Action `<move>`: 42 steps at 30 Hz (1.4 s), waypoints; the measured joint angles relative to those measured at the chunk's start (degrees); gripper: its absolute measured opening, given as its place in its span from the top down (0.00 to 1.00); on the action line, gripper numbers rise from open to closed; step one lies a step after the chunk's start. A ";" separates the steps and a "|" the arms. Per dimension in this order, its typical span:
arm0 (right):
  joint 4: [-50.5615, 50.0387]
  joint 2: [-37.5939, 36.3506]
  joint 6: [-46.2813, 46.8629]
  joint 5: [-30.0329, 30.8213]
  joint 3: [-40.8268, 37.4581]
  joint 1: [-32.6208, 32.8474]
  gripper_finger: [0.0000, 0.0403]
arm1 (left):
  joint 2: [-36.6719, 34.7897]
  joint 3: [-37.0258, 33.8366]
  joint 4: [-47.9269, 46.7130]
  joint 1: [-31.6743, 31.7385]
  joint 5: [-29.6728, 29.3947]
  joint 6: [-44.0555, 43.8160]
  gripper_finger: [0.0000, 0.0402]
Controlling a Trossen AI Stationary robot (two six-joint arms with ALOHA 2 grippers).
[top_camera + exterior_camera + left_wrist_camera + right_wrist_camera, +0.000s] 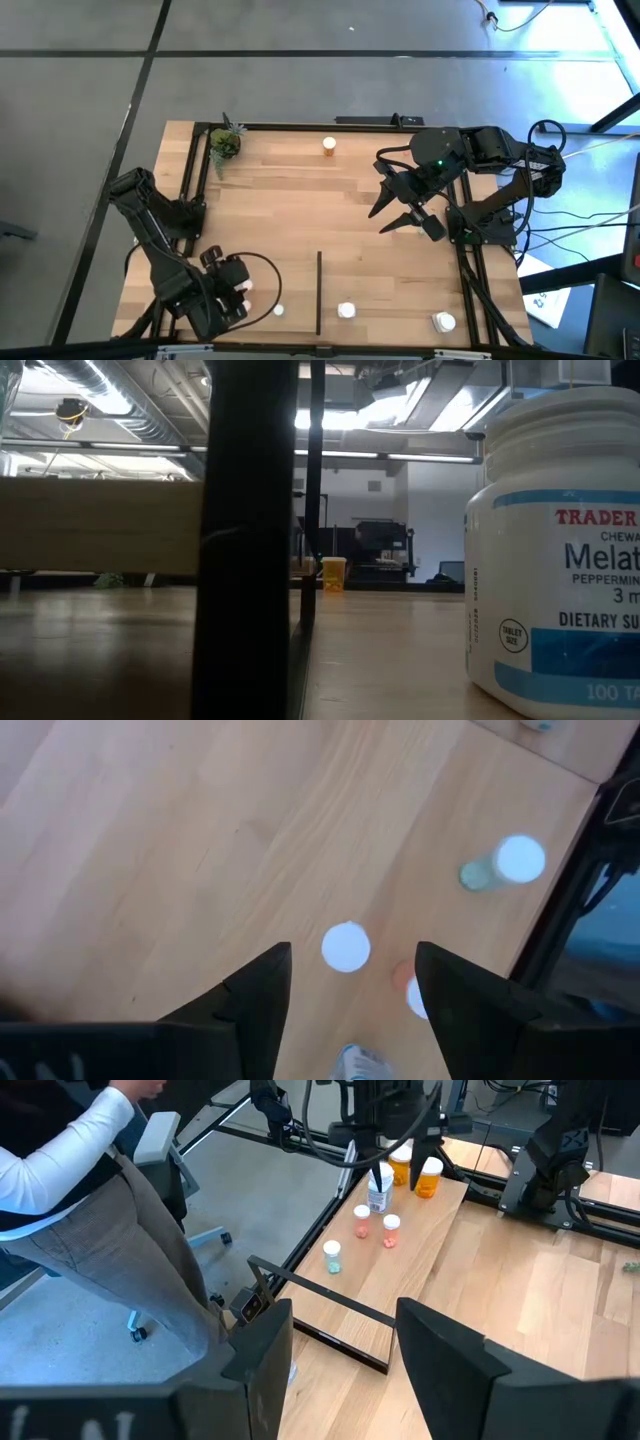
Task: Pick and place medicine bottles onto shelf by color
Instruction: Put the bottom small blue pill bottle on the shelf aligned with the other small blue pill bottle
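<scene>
The table top, a light-wood plank surface edged by black rails, fills most of the high view, and the thin black strip point(319, 292) near its front edge is the upright frame at the right end of the small raised shelf. The left tool point(240, 290) is held low over the front left corner, directly above a cluster of medicine bottles point(346, 946); its fingers are seen spread and empty, judged to be lining up a pick. The right tool point(405, 205) is raised over the right half, fingers parted and nothing between them, apparently waiting. In the right wrist view six bottles are counted in the cluster. Elsewhere, two white-capped bottles point(346, 311) stand right of the frame, and one orange bottle point(329, 147) is near the back edge.
</scene>
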 joint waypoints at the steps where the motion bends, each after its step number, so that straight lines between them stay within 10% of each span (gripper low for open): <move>1: 0.00 -0.01 0.00 0.02 0.00 0.00 0.55 | 0.00 0.28 -0.32 0.00 -0.24 0.06 0.48; 11: -0.02 -0.01 -0.01 0.00 0.00 0.00 0.55 | -2.28 2.24 -12.62 6.75 -3.86 6.30 0.48; 24: 0.00 -0.04 0.01 0.00 0.00 -0.01 0.55 | -14.57 2.09 -8.39 23.59 -9.55 35.58 0.48; 33: 0.15 -0.04 0.01 0.00 0.00 -0.02 0.55 | -21.47 -3.82 3.24 41.38 4.03 55.57 0.48; 42: 0.48 -0.04 0.07 0.00 0.00 -0.02 0.55 | -24.05 -4.80 6.14 50.07 7.83 57.31 0.48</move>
